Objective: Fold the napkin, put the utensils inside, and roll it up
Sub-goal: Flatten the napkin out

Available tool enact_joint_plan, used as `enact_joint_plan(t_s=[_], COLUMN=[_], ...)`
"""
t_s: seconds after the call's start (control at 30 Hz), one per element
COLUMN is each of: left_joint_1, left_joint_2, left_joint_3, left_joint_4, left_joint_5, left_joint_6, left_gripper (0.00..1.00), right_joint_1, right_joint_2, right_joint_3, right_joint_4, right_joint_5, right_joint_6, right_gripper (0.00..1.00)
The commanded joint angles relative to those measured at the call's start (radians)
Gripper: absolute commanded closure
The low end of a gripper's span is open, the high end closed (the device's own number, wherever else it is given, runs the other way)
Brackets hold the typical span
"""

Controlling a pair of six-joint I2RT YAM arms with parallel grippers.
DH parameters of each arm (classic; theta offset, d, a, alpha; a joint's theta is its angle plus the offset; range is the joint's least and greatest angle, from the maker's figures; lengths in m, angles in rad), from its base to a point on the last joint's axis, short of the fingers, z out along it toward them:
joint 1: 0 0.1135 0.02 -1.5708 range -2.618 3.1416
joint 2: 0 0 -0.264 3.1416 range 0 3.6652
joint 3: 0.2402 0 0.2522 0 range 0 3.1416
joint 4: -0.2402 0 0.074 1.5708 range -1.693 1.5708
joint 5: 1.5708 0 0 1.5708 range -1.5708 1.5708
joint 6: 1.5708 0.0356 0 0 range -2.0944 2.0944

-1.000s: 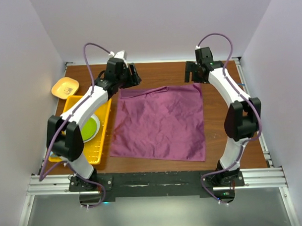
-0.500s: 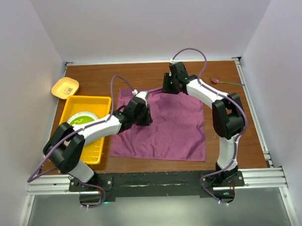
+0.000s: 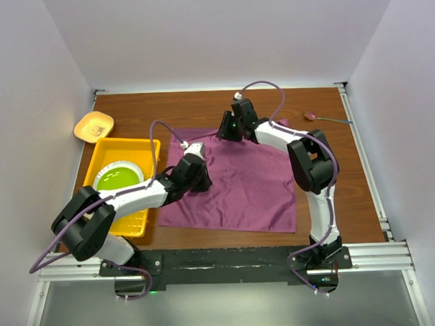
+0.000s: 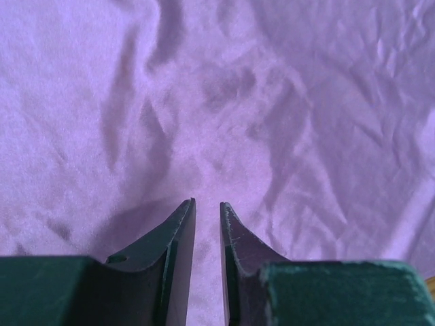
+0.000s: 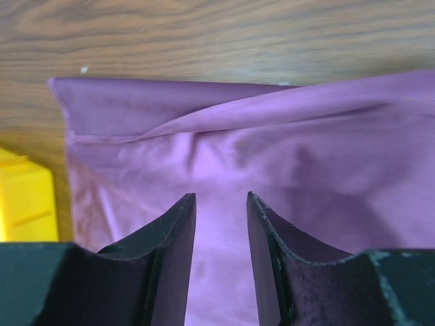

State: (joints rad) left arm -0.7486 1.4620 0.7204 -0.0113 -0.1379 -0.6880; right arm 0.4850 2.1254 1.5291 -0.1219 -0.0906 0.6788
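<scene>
The napkin (image 3: 240,194) lies spread flat in the middle of the table (image 3: 165,107), a small fold along its 12 o'clock edge. The right gripper (image 5: 221,197) is over that edge, jaws apart, nothing between them. The left gripper (image 4: 207,204) is over the 9 o'clock side, jaws almost together; they pinch no cloth

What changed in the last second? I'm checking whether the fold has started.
The left tool swung from the far left corner of the napkin toward the near side, over the cloth. The right tool slid left along its far edge. Both narrowed their jaws, gripping nothing visible. The napkin stays spread out, unfolded; yellow tray and green plate unmoved.
</scene>
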Motion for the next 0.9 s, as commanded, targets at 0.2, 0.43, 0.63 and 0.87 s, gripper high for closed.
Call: enact_joint_plan(t_s=[0.2, 0.43, 0.63, 0.87], left_joint_1=[-0.012, -0.012, -0.018, -0.009], left_joint_2=[-0.005, -0.008, -0.061, -0.181], left_joint_3=[-0.056, -0.081, -0.104, 0.077], left_joint_4=[0.097, 0.109, 0.094, -0.085], left_joint_5=[0.004, 0.027, 0.014, -0.029], left_joint_6=[-0.025, -0.031, -0.053, -0.021], left_gripper=[0.77, 0.78, 0.78, 0.68], right_joint_1=[0.023, 0.023, -0.012, -0.039], right_joint_2=[0.096, 0.194, 0.381, 0.36], right_joint_3=[0.045, 0.167, 0.524, 0.792], right_joint_4=[0.182, 0.294, 0.298, 0.164], right_joint_5=[-0.009, -0.002, -0.072, -0.112], right_joint_6=[0.113, 0.166, 0.243, 0.196], right_gripper=[0.6, 0.53, 0.44, 0.35])
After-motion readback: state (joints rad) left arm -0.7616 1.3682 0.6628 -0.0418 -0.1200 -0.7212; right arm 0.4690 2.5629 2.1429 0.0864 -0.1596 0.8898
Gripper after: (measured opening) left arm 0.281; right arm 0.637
